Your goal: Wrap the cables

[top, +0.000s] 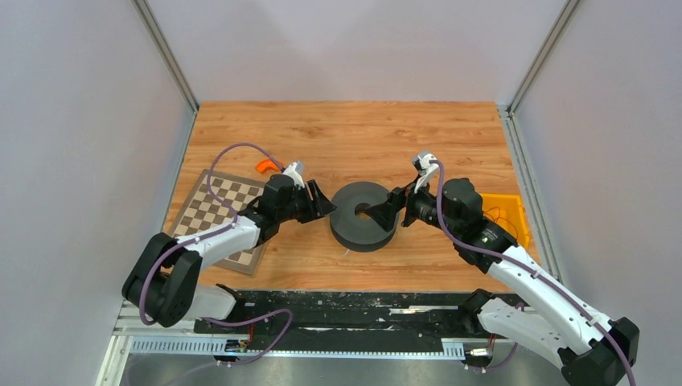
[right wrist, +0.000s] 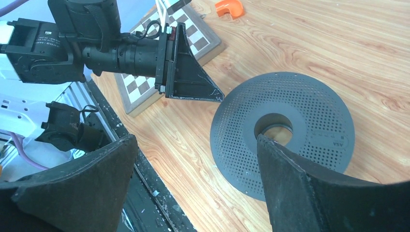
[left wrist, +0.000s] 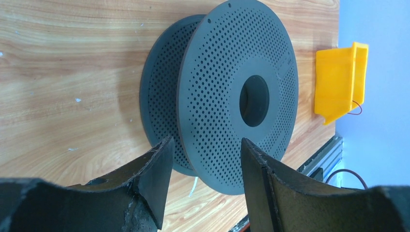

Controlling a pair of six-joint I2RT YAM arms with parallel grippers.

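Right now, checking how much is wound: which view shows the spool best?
Left wrist: the spool is close and angled, both flanges showing. Right wrist shows only its top flange; top external shows it small, from above.

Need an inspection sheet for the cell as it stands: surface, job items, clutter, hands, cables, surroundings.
Surface: wood-grain table, a few light specks near the spool.
Job's things: black perforated spool lies flat mid-table, no wire seen on it; thin red wire at the yellow bin, far right.
Clutter: chessboard on the left, orange piece beyond it.
Hands: left hand open, tips at the spool's left rim; right hand open wide, one finger at the hub hole.
Cables: purple cables run along both arms.
Surroundings: grey walls on three sides.
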